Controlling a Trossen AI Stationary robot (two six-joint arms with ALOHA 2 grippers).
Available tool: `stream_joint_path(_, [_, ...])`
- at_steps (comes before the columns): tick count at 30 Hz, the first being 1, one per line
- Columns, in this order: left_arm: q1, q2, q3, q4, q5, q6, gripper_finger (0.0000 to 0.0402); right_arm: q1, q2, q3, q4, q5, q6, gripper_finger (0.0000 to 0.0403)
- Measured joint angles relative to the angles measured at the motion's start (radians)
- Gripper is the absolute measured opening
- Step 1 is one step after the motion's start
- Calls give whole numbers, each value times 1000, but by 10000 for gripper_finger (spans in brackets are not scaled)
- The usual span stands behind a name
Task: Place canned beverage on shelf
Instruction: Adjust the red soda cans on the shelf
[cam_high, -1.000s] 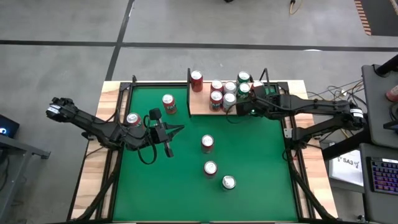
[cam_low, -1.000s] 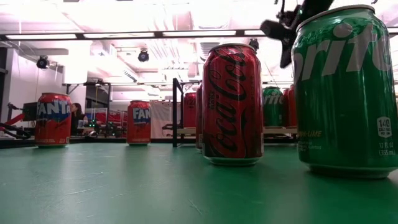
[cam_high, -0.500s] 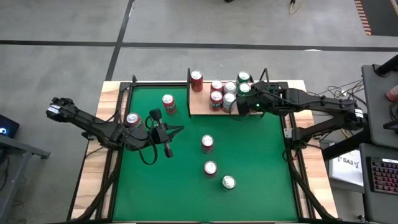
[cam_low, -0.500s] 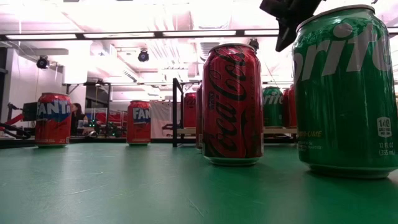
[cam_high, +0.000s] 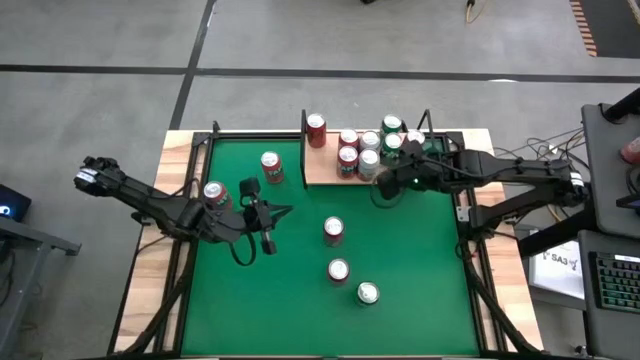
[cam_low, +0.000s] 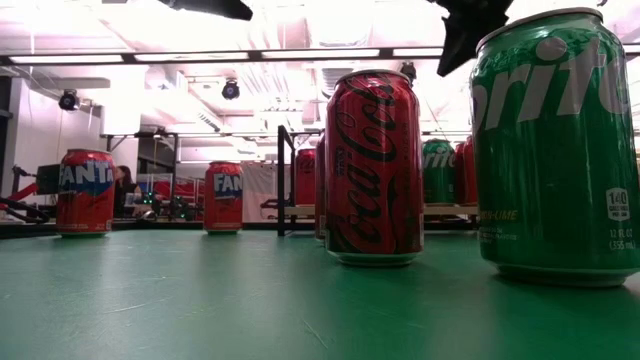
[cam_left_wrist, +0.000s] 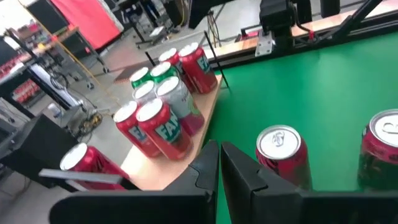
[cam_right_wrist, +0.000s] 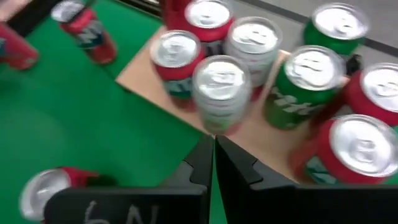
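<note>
Shelf partly stocked, five cans left on the desk.

The shelf (cam_high: 355, 160) at the desk's (cam_high: 420, 280) far edge carries a cluster of cans (cam_high: 368, 147), with one red can (cam_high: 316, 130) standing apart at its left end. On the green felt remain two cans near the left side (cam_high: 271, 166) (cam_high: 214, 194) and three in a line toward the front (cam_high: 333, 231) (cam_high: 338, 271) (cam_high: 368, 293). The right gripper (cam_high: 384, 186), fingers pressed together and empty, hovers at the shelf's front edge. The left gripper (cam_high: 285, 211), likewise closed on nothing, sits mid-desk. By my reading, neither holds a can, so the next pick has not begun.
</note>
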Motion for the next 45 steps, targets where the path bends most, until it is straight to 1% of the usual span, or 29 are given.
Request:
stream_joint_path(3, [-2, 0, 0, -29, 13, -33, 1, 45, 0, 0, 34, 0, -8, 9])
stream_joint_path(10, [-2, 0, -2, -36, 196, -59, 1, 128, 8, -2, 131, 3, -15, 9])
stream_joint_path(13, [-2, 0, -2, -35, 230, -66, 1, 136, 33, -3, 162, 37, -23, 9])
stream_joint_path(17, [-2, 0, -3, -32, 235, -81, 1, 127, 83, 5, 190, 97, -46, 9])
stream_joint_path(22, [-3, 0, -3, -32, 236, -85, 1, 83, 161, 50, 226, 135, -90, 9])
stream_joint_path(29, [-3, 0, -4, -40, 236, -54, 1, 2, 291, 134, 234, 121, -158, 9])
stream_joint_path(32, [-3, 0, -4, -51, 236, -3, 1, -32, 339, 167, 234, 75, -176, 9])
stream_joint_path(35, [-3, 0, -4, -76, 236, 50, 1, -58, 383, 196, 232, 52, -185, 9])
stream_joint_path(40, [-3, -8, -4, -119, 236, 146, 1, -95, 440, 231, 233, 51, -186, 9])
stream_joint_path(45, [-3, -18, -4, -162, 235, 201, 1, -127, 481, 234, 233, 50, -179, 9])
